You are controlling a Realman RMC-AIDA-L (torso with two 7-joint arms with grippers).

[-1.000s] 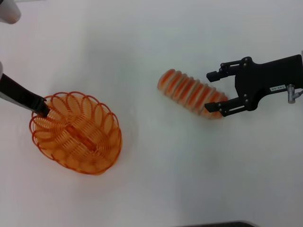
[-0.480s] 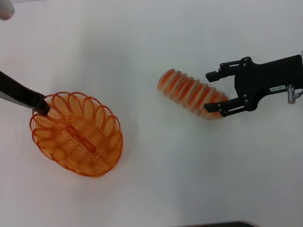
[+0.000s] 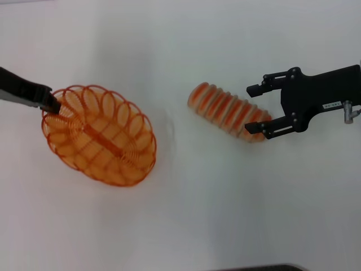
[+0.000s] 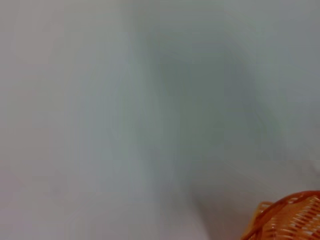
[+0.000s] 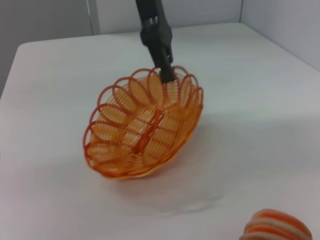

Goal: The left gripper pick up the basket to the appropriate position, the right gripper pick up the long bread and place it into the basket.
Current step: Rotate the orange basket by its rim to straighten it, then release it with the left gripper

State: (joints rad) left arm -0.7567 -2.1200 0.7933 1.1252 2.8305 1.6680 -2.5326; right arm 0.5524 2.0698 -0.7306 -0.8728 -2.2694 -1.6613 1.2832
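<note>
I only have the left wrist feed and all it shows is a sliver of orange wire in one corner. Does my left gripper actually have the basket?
Observer: Yes. In the right wrist view the left gripper is shut on a rim loop at one end of the basket.
Operator: Is it lying flat on the table?
Observer: No. That same view shows it tilted, the gripped end raised and the far end low, near the table.
Operator: Where is the bread?
Observer: The long bread lies on the table, outside the basket. The right gripper is open, its fingers above the table at the loaf's near end.
</note>
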